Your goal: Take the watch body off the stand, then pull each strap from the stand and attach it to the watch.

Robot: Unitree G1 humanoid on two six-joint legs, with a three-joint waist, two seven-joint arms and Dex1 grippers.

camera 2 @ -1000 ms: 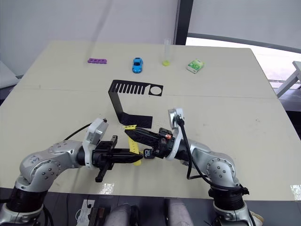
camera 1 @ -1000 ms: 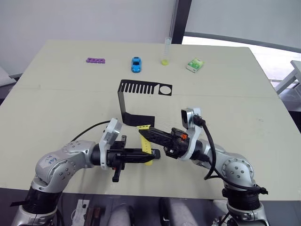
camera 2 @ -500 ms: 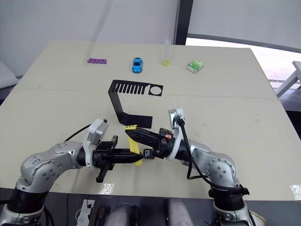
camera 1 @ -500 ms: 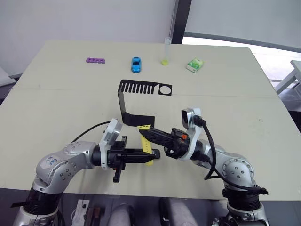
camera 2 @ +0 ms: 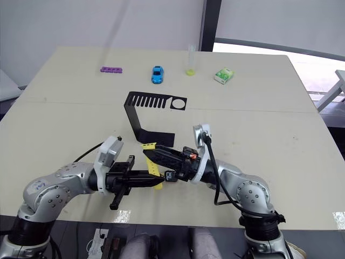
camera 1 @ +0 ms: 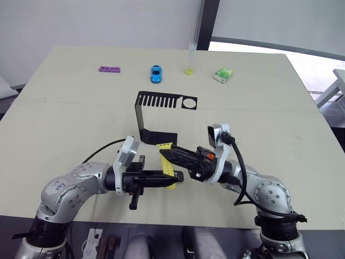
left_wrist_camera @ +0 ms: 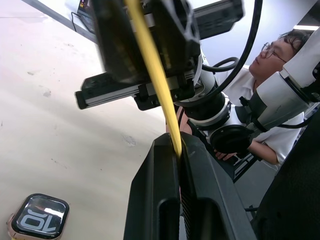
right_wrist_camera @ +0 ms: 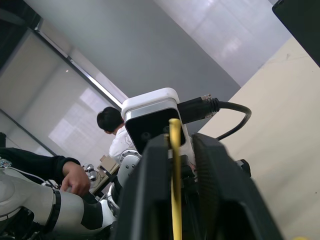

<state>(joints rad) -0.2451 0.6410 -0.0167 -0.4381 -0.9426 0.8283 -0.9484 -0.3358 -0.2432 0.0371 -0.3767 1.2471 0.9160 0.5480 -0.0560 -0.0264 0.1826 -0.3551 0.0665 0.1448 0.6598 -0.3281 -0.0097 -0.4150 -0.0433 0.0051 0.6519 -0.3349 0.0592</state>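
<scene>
1. left gripper (camera 1: 171, 178) is clamped on a yellow strap (camera 1: 167, 165) — fingers pinch its lower end in the left wrist view
2. right gripper (camera 1: 166, 152) meets it from the other side, opening around the same strap higher up; the band stands between both
3. watch body (left_wrist_camera: 39, 216) lies on the table (camera 1: 81, 108) just below the left gripper
4. stand (camera 1: 156, 116) sits just beyond both grippers

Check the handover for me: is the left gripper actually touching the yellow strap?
Touching. In the left wrist view the left gripper has both fingers closed against the yellow strap, which runs up out of the slit between them.
</scene>
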